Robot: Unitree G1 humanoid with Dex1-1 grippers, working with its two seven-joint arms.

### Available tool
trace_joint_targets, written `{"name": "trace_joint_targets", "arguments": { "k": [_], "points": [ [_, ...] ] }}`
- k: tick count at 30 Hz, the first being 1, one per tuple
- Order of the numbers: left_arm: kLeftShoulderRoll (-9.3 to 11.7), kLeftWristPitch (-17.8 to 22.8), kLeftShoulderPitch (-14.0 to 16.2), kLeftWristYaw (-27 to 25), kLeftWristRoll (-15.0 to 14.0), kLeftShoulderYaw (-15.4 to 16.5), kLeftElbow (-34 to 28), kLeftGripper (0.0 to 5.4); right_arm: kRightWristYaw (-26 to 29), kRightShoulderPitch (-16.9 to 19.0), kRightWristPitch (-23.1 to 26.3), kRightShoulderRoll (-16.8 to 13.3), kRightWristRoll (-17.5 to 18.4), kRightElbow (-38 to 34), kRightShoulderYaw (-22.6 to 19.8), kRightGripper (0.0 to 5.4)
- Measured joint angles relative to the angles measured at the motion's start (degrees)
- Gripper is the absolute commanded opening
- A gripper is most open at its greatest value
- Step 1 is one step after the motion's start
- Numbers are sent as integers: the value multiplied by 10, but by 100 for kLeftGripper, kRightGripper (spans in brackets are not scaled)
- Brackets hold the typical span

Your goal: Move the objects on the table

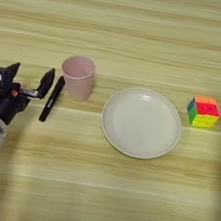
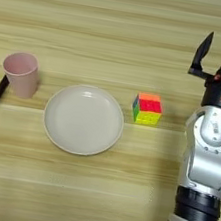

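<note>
Left gripper (image 1: 28, 80) low at the left edge of the table (image 1: 119, 195), two black fingers spread apart with nothing between them, nearer finger tip just beside the black marker pen (image 1: 52, 99). Marker slim, all black, lying nearly straight up the picture with a slight tilt, flat on the wood. Just right of its upper end, a pale pink plastic cup (image 1: 78, 77), upright, mouth open upward, tapering toward its base. Further right, a wide round beige plate (image 1: 141, 122). Beyond the plate, apart from its rim, a small puzzle cube (image 1: 203, 111) with orange top and green, red and yellow squares on its sides. Right gripper (image 2: 211, 60) raised at the far right, well apart from the cube, only one black finger clearly showing, so open or shut cannot be told
</note>
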Motion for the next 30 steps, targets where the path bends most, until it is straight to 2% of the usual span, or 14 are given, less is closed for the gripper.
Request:
{"name": "trace_joint_targets", "arguments": {
  "k": [8, 15, 18, 30],
  "points": [
    [-2, -17, 14, -27, 4, -40, -26, 538, 1, 0, 0, 1, 4, 0, 1, 540],
    [-3, -30, 19, -39, 28, -79, -26, 538, 1, -1, 0, 1, 6, 0, 1, 540],
    [-3, -39, 19, -38, 44, -86, -24, 538, 1, -1, 0, 2, 7, 0, 1, 540],
    [-4, -47, 18, -38, 49, -101, -5, 538, -1, 0, 0, 3, 11, -4, 2, 540]
  ]
}}
